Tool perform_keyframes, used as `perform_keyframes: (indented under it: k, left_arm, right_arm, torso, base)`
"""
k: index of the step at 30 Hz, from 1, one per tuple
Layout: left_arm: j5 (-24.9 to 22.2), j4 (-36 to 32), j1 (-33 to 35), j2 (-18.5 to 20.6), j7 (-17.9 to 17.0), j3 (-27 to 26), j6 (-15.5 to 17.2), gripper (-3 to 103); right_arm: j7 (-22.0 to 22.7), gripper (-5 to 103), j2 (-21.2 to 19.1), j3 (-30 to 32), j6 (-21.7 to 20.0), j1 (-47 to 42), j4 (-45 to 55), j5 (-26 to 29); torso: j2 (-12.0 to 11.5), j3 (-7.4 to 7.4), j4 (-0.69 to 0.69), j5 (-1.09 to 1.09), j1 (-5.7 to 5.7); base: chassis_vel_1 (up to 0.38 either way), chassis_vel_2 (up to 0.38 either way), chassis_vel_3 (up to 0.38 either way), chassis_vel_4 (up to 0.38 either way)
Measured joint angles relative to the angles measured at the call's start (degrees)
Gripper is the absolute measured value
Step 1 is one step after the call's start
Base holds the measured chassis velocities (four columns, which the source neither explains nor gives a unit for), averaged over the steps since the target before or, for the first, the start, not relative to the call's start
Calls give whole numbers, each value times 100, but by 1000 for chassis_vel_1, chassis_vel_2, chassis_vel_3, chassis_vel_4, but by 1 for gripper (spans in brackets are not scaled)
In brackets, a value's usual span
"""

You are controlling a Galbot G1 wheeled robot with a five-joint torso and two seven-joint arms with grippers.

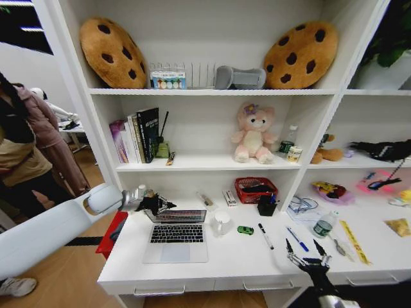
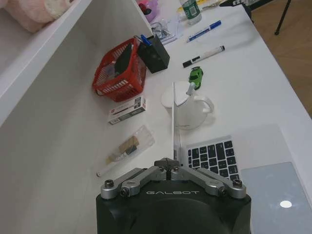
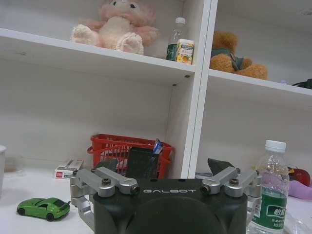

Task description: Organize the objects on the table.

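Note:
A slim silver laptop [image 1: 174, 236] with black keys stands open at the left of the white table [image 1: 231, 260]. My left gripper [image 1: 156, 204] is shut on nothing, close by the top edge of its lid [image 2: 173, 122], which the left wrist view shows edge-on with the closed fingers [image 2: 167, 163] near it. Right of the laptop lie a tiny green toy car [image 1: 245, 230] [image 2: 196, 76] [image 3: 44, 208], a black marker [image 1: 266, 236] [image 2: 204, 56] and a blue marker [image 1: 297, 239] [image 2: 204, 30]. My right gripper [image 1: 304, 253] hovers open over the table's front right edge, fingers [image 3: 84, 204] spread, holding nothing.
A white mug [image 1: 222, 222] [image 2: 190, 107] stands beside the laptop's right corner. At the back are a red mesh basket [image 1: 255, 190] [image 3: 126, 151] and a black pen holder [image 1: 266, 206]. A water bottle [image 1: 324, 224] [image 3: 273, 195] stands right. Shelves above hold a pink bear [image 1: 254, 133].

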Motion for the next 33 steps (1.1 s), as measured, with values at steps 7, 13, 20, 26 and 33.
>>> perform_keyframes:
  k: [7, 13, 20, 26, 33]
  left_arm:
    - [128, -93, 75, 98, 306, 30, -34, 0]
    - [249, -321, 297, 212, 425, -23, -42, 0]
    - [473, -872, 1577, 634, 586, -896, -34, 0]
    - [803, -1212, 3313, 936, 651, -2373, -47, 0]
    - [937, -1207, 3865, 946, 368, -2665, -28, 0]
  right_arm:
    - [0, 100, 4, 17, 30, -3, -19, 29]
    - [0, 100, 7, 35, 47, -17, -24, 39]
    - [-1, 100, 14, 31, 47, -10, -17, 38]
    - [-2, 100, 42, -12, 26, 9, 22, -13]
    - [-2, 100, 89, -1, 26, -46, 69, -57]
  torso:
    - [0, 0, 2, -1, 0]
    - [0, 0, 0, -1, 0]
    - [0, 0, 1, 0, 0]
    - [0, 0, 5, 4, -1]
    - [0, 0, -2, 0, -1]
  base:
    - [0, 0, 0, 0]
    - [0, 0, 0, 0]
    - [0, 0, 0, 0]
    - [0, 0, 0, 0]
    - [0, 0, 0, 0]
